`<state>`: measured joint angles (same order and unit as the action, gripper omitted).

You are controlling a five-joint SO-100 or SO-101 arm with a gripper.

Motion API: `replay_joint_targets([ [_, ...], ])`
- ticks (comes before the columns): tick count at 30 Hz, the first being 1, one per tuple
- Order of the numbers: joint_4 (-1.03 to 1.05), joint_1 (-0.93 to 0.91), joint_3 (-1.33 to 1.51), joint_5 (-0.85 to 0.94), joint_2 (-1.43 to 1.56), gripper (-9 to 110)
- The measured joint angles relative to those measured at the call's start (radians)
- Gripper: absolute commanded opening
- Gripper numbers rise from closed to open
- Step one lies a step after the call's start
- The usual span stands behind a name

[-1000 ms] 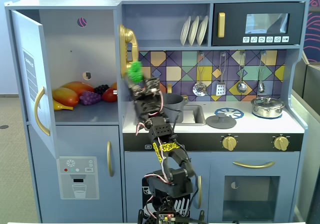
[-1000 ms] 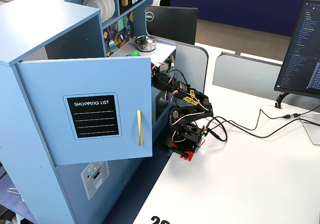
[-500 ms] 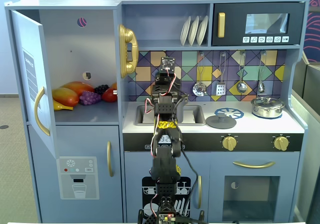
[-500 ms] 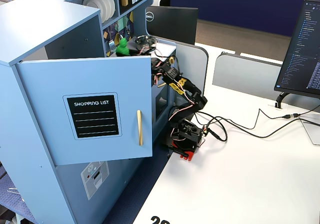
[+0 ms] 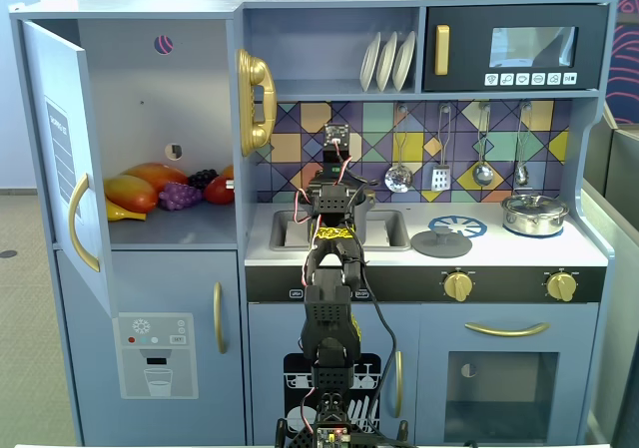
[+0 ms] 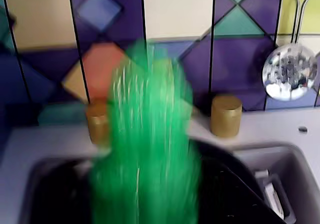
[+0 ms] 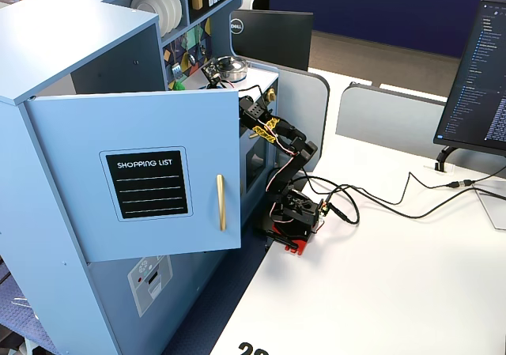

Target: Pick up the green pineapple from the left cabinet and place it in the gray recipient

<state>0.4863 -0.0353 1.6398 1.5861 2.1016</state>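
One green pineapple (image 6: 147, 149), blurred, filled the wrist view, seemingly held in our jaws, though we could not see them or tell how wide they were. We held it over the dark sink (image 6: 280, 174) in the counter (image 6: 260, 126). We judged carrying underway; next, lower it into the gray pot, right beneath.

The green pineapple (image 6: 147, 149) fills the middle of the wrist view as a streaked blur, its bumps and leaves unreadable, its base cut off by the bottom edge. It hides part of the left gold knob (image 6: 98, 129). In a fixed view the arm (image 5: 329, 298) covers the sink (image 5: 387, 230) centre, and the gripper cannot be made out.
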Motion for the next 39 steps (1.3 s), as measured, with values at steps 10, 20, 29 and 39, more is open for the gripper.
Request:
replay_joint_targets([
  [10, 0.328, 0.0, 0.025, 0.005, 0.249, 2],
  [20, 0.781, 0.008, 0.589, 0.031, 0.732, 0],
  [29, 0.54, 0.101, 1.15, -0.078, 0.77, 0],
  [39, 0.667, 0.121, 1.364, -0.083, 0.919, 0],
])
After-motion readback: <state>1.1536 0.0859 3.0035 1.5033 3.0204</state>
